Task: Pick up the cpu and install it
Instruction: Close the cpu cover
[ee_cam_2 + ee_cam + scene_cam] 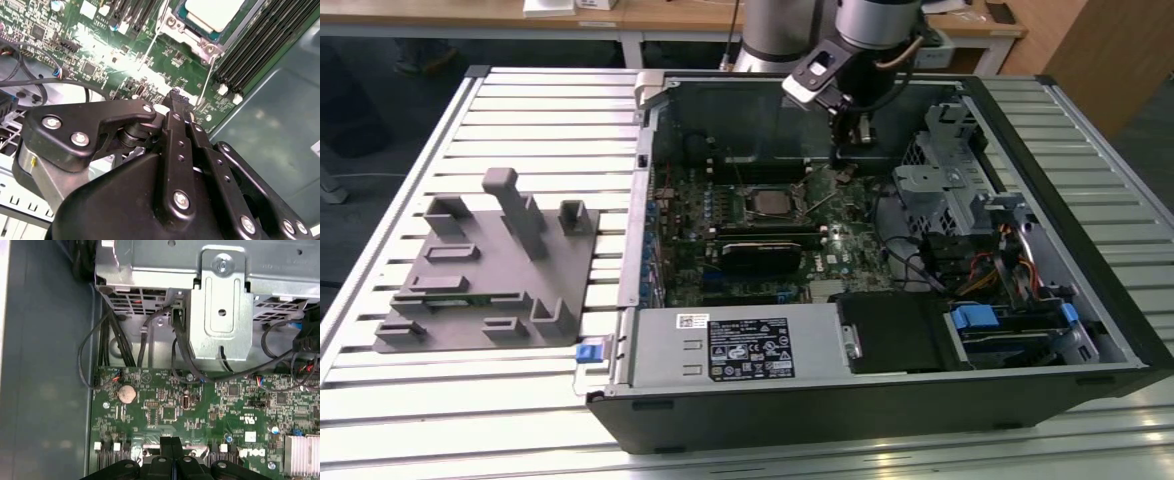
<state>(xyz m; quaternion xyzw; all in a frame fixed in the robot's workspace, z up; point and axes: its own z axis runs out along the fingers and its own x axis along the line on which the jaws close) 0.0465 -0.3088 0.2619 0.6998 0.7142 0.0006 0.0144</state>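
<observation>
Gripper point(175, 95) hanging over the green motherboard point(165, 410), fingers pressing together, gripping nothing | cpu point(214, 12) sitting in its metal-framed socket point(172, 22), near the fingertips, not touching | computer case point(854, 425) lying open on the slatted table point(520, 400) | grey fixture point(480, 270) sitting at the exterior view's left

Slatted grey metal table point(520, 100) across centre and bottom. Light wooden desks point(680, 15) along top edge. Wood panel point(1107, 50) upper right. Dark floor point(360, 110) upper left.
</observation>
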